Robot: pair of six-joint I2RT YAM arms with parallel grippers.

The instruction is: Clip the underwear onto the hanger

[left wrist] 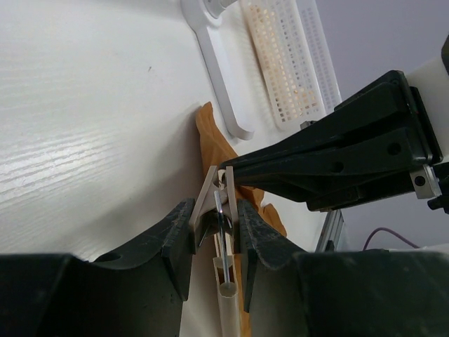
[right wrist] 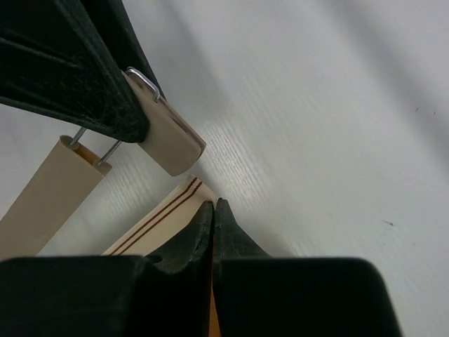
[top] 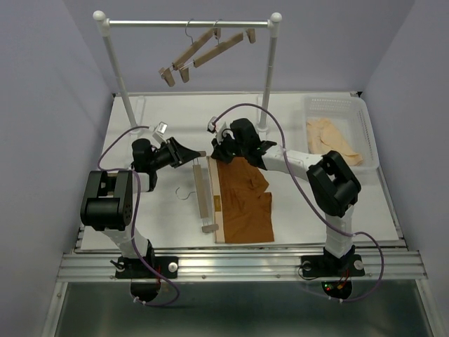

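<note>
The hanger (top: 203,195) lies lengthwise on the white table, its wire hook (top: 184,193) pointing left. The rust-brown underwear (top: 245,203) lies flat just to its right, the tan waistband (top: 217,203) along the bar. My left gripper (top: 199,156) is shut on the hanger's far clip (left wrist: 219,200), squeezing its levers; the bar's end (left wrist: 228,295) shows between the fingers. My right gripper (top: 217,150) is shut on the waistband's far corner (right wrist: 163,216), right beside that clip (right wrist: 168,137). In the left wrist view it (left wrist: 337,161) holds the fabric (left wrist: 210,137).
A white rail rack (top: 189,23) stands at the back with two more wooden hangers (top: 203,50) on it; its right post (top: 268,77) and foot (left wrist: 219,70) are close behind the grippers. A white basket (top: 365,133) with cream garments (top: 333,137) sits at the right.
</note>
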